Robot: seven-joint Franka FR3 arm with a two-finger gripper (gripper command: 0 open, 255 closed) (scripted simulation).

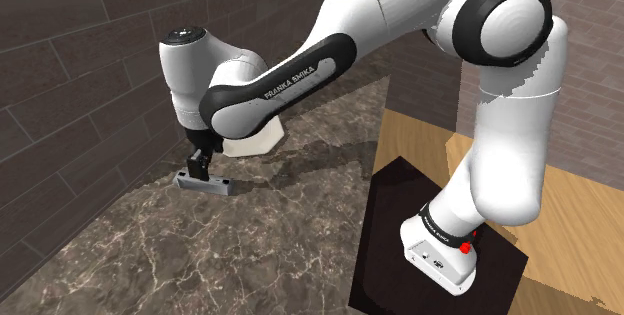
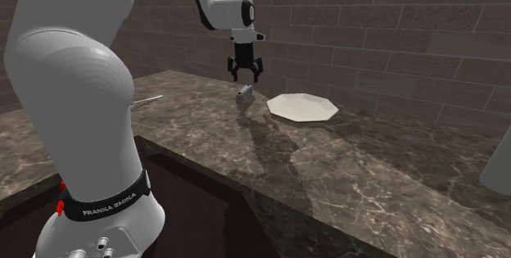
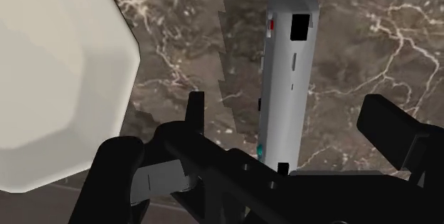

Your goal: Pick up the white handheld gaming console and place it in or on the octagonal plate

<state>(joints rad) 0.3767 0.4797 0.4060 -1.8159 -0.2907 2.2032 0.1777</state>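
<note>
While hanging just above the grey console, grips nothing, with the black gripper spread wide and both fingers clear of it. Console down on the marble counter, just beside the white octagonal plate yet outside its rim. Plate half hidden behind the arm from the shoulder view.

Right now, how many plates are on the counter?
1. The white octagonal plate lies on the marble counter, to the second exterior view's right of the grey console. The arm may hide others.
</note>
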